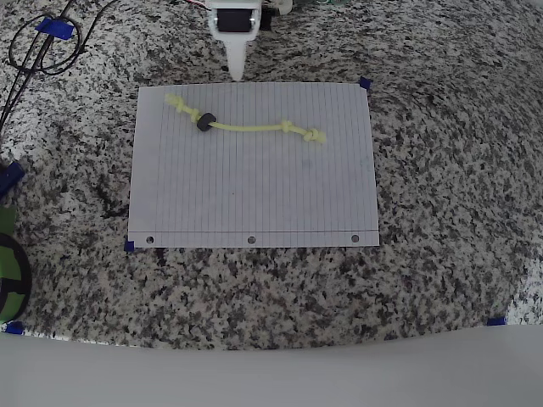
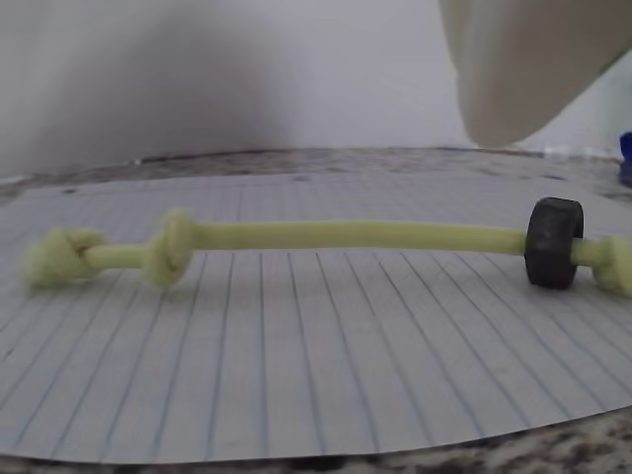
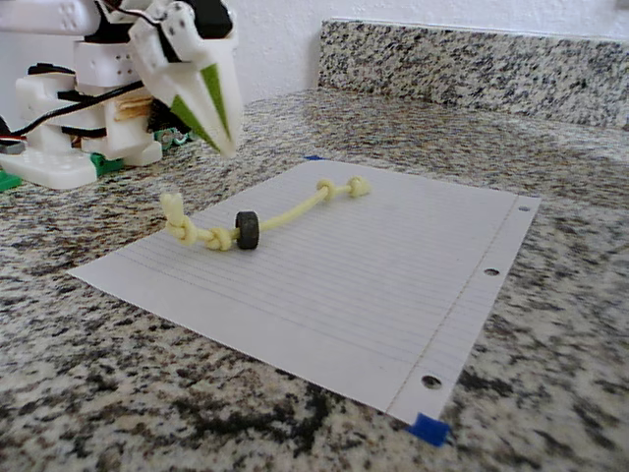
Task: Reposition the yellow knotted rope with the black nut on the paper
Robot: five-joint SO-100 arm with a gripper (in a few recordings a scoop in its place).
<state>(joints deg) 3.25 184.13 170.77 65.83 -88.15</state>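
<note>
Jaws together and empty, the gripper [image 1: 235, 72] hangs at the paper's [image 1: 254, 195] far edge, with the yellow knotted rope [image 1: 250, 128] just toward 6 o'clock overhead, lying roughly 9-to-3, black nut [image 1: 205, 122] leftward.

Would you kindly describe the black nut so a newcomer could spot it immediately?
Find the white lined paper on the granite counter. A pale yellow rope lies across its far part in the overhead view; the black nut is the small dark ring threaded on it, beside the left knots.

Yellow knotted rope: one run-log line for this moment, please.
tool: shut, above paper's far edge, holding nothing | yellow knotted rope: flat on paper, untouched | black nut: threaded on rope by one end's knot
</note>
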